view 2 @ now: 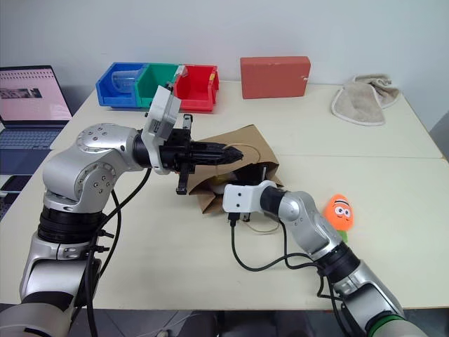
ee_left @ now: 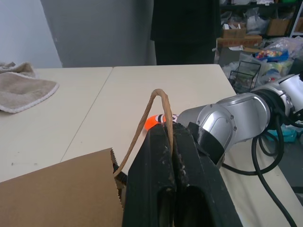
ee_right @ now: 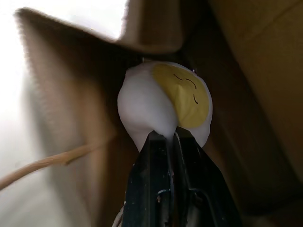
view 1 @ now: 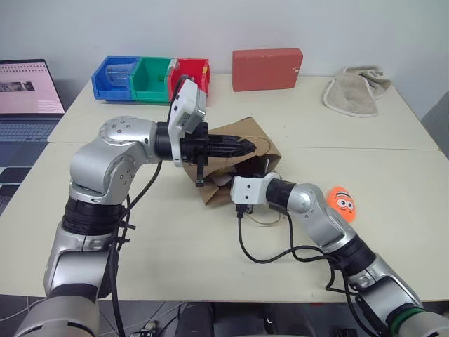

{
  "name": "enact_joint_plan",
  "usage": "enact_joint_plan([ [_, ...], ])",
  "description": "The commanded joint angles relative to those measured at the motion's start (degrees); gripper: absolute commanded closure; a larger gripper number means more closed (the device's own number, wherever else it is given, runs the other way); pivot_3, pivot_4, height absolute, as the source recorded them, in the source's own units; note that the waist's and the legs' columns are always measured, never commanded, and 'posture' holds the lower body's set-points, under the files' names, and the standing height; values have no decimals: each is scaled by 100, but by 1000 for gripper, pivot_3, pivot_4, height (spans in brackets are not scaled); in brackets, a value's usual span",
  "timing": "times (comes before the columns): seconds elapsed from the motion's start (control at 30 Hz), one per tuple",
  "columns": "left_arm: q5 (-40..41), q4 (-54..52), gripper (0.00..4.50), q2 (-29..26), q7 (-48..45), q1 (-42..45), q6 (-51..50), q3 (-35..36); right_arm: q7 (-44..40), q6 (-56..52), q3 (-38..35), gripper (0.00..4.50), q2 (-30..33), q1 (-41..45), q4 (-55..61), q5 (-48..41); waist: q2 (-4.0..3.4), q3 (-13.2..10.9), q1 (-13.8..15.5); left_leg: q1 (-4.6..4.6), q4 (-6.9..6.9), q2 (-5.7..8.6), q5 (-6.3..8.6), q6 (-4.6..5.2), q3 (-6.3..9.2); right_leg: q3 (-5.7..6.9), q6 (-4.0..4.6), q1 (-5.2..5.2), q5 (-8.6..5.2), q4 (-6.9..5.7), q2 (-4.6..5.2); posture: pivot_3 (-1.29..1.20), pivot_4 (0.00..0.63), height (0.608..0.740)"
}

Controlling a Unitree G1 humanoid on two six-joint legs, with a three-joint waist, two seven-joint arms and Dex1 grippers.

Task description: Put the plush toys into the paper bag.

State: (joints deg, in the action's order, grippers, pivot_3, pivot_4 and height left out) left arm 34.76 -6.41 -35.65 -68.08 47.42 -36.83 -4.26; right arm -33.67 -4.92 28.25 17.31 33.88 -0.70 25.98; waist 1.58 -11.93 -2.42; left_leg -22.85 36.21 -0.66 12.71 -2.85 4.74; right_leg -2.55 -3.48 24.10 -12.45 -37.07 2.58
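Head views: the paper bag lies on the table with its mouth toward the robot, held up by the left gripper, which is clamped on one cord handle. The right gripper reaches into the bag mouth. The carrot toy lies on the table just beside the right forearm, well apart from the bag mouth. Left wrist view: the black fingers are pressed together on the twisted cord, which rises in a loop above them; the bag's brown edge sits beside them. The cord is thin and flexible, and kraft paper creases readily, so the hold probably keeps the mouth open only loosely. Right wrist view: the gripper pinches the white edge of the egg toy inside the bag, yellow face outward. The toy looks light, soft and compressible; a pinch on its plush rim suffices. Surroundings: a red box, three coloured bins, a beige towel and a laptop stand well clear. The right arm's cable trails nearby.
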Motion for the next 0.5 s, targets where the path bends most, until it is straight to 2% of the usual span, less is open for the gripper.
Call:
enact_joint_plan([
  [0.03,93,-164,4500,-3,55,132,17,165,137,-83,-41,4484,-186,155,-38,73,0,0,-1,0,0,0,0,0,0,0,1,0,0,0,0,0,150,740],
  [0.2,76,-132,4500,18,94,116,27,144,104,-221,-117,4484,-332,110,-73,-26,0,0,-15,1,0,0,0,0,0,0,1,0,1,-1,0,0,150,740],
  [0.3,71,-135,4500,-9,97,101,40,139,56,-261,-173,3840,-325,37,-12,-133,0,0,-20,1,0,0,0,0,1,0,2,0,1,-1,0,0,150,740],
  [0.5,34,-152,4500,-36,91,52,73,115,27,-313,-220,1697,-215,-44,221,-115,0,0,-27,1,0,0,0,0,1,0,0,0,0,-2,0,0,150,740],
])
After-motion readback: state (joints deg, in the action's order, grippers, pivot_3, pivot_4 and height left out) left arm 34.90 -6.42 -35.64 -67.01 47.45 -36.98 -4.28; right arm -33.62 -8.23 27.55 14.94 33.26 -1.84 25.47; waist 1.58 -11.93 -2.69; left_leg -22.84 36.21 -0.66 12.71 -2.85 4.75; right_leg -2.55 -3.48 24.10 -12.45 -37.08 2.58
